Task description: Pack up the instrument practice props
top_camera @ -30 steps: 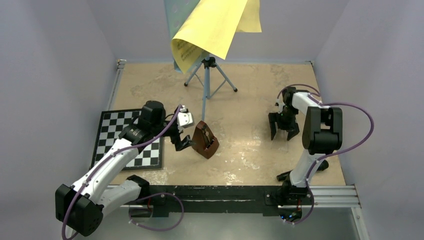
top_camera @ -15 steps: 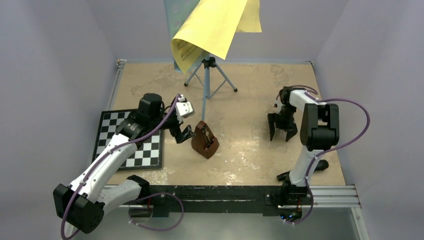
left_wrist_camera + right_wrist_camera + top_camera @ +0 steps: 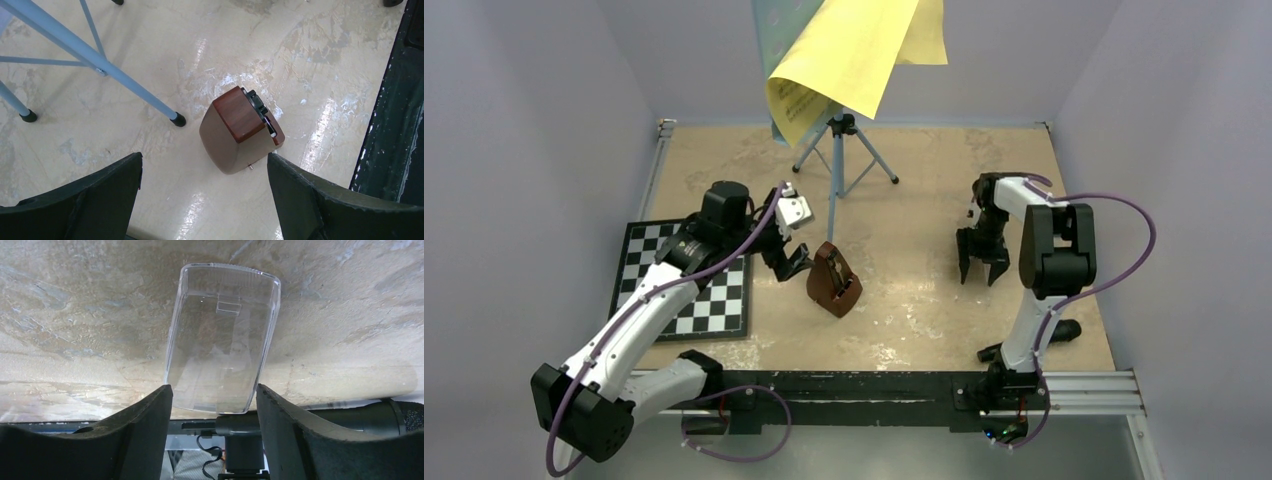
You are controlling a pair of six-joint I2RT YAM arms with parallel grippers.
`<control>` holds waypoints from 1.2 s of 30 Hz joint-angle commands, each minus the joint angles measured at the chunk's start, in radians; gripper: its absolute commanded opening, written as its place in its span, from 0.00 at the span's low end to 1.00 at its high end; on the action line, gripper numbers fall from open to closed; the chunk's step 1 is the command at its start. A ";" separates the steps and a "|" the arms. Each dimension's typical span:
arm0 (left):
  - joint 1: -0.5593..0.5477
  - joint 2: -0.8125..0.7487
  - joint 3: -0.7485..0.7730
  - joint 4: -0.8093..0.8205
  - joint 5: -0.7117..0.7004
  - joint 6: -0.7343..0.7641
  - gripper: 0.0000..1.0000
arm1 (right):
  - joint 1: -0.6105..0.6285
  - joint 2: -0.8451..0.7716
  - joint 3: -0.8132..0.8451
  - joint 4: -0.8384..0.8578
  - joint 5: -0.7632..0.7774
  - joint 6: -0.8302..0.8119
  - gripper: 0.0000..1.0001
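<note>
The brown pyramid-shaped metronome (image 3: 834, 281) stands at mid-table, its front open. It fills the middle of the left wrist view (image 3: 240, 130). My left gripper (image 3: 792, 265) is open just left of it, and the metronome sits just past the gap between the fingertips (image 3: 204, 160). My right gripper (image 3: 979, 268) points down at the right and is shut on a clear plastic cover (image 3: 225, 330) held between its fingers (image 3: 214, 390). The light-blue music stand (image 3: 836, 160) on tripod legs (image 3: 100, 65) stands at the back, with yellow sheets (image 3: 854, 50) draped over it.
A black-and-white chessboard (image 3: 649, 265) lies at the left under my left arm. The black front rail (image 3: 874, 385) runs along the near edge. One tripod foot (image 3: 177, 120) rests close to the metronome. Walls enclose the table on three sides.
My left gripper has drawn back and up a little from the metronome's left side. My right gripper has shifted slightly left. The metronome has not moved.
</note>
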 commanded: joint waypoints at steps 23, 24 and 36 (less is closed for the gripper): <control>-0.006 0.022 0.128 0.002 0.017 -0.031 0.99 | -0.018 -0.058 0.051 -0.024 0.000 0.027 0.87; -0.006 0.024 0.127 0.006 0.017 -0.034 0.99 | -0.016 -0.050 0.051 -0.024 0.002 0.028 0.82; -0.006 0.075 0.131 0.045 0.025 -0.064 0.99 | -0.016 0.005 0.190 -0.138 -0.041 -0.001 0.77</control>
